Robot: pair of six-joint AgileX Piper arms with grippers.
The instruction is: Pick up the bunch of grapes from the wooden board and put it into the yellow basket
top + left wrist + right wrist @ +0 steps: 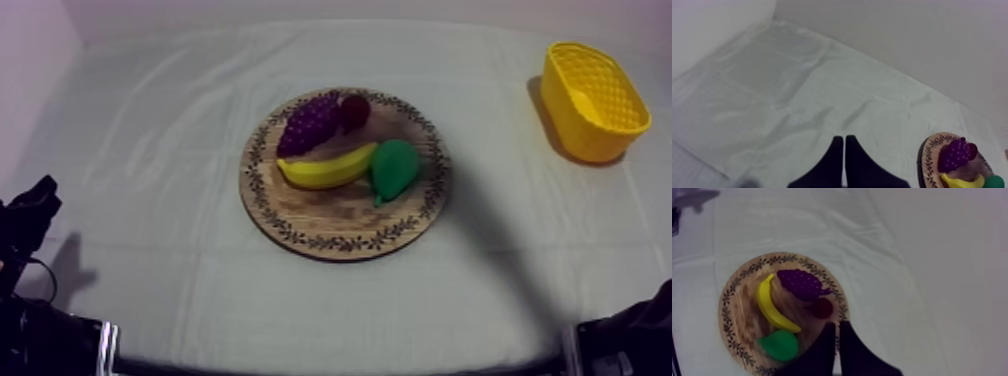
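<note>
Bunch of grapes sits at upper left of the round wooden board, centre frame in the top view; small red fruit right up against it, banana just beside; yellow basket upper right, so I'd use the right arm; right gripper is pressed together, left gripper likewise; spread right wide, descend over the bunch's middle, fingers clear of both neighbours; lift straight up before swinging to basket.

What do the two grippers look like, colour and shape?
Both match: the left gripper and right gripper each have two plain black fingers, wide at the base, tapering to blunt rounded tips. No markings visible. From above, left arm and right arm are black too.
</note>
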